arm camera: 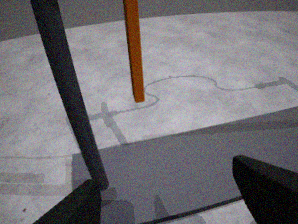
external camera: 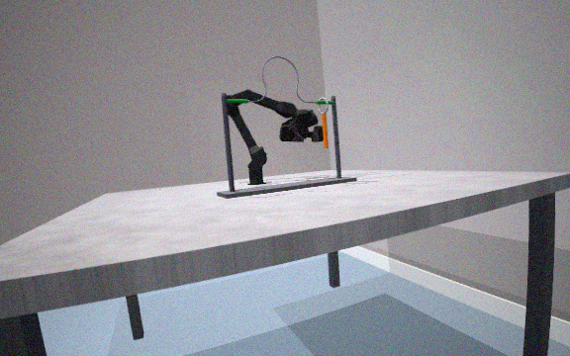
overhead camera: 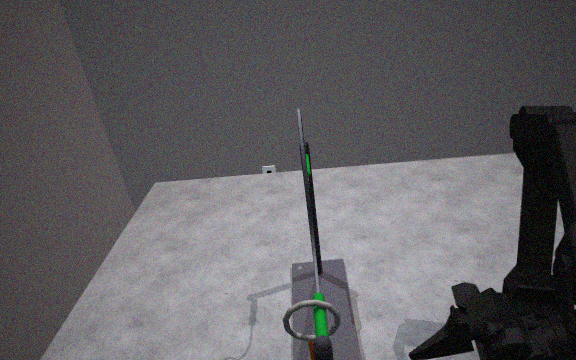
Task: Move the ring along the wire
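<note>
1. Ring (overhead camera: 288, 327) (external camera: 320, 110), encircling the green wire section (overhead camera: 321, 320) (external camera: 329, 102); its orange handle (overhead camera: 312, 350) (external camera: 325, 131) (arm camera: 135, 55) is mostly hidden from above (top cut off in the wrist view).
2. Gripper (external camera: 318, 133) (arm camera: 166, 177): fingers spread, nothing between them.
3. Lettering: none legible.

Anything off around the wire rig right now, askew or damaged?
Nothing stands out: the ring circles the green section by one post, and its orange handle hangs down. Both posts look upright; no damage visible.
</note>
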Controlling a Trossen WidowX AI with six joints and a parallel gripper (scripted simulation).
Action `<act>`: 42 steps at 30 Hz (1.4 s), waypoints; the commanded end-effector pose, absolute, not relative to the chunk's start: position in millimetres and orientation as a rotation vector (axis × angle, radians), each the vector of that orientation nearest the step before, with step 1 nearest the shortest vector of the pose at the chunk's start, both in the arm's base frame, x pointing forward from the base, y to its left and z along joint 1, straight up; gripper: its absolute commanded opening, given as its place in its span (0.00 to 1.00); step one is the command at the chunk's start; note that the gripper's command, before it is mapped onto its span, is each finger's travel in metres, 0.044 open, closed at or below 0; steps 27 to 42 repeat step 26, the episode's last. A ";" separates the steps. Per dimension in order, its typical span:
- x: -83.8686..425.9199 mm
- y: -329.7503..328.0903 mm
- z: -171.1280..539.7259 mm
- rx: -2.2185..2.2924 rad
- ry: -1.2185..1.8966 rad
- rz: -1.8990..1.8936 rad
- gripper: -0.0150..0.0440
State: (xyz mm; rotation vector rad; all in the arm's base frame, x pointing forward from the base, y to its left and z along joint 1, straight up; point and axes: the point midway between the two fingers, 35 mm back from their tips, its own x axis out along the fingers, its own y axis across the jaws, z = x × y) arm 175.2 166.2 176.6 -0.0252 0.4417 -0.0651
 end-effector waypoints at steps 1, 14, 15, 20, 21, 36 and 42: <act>155.5 166.5 191.5 -0.024 0.419 -0.060 0.93; 155.5 166.5 191.5 -0.024 0.419 -0.060 1.00; 155.5 166.5 191.5 -0.024 0.419 -0.060 1.00; 155.5 166.5 191.5 -0.024 0.419 -0.060 1.00; 155.5 166.5 191.5 -0.024 0.419 -0.060 1.00; 155.5 166.5 191.5 -0.024 0.419 -0.060 1.00; 155.5 166.5 191.5 -0.024 0.419 -0.060 1.00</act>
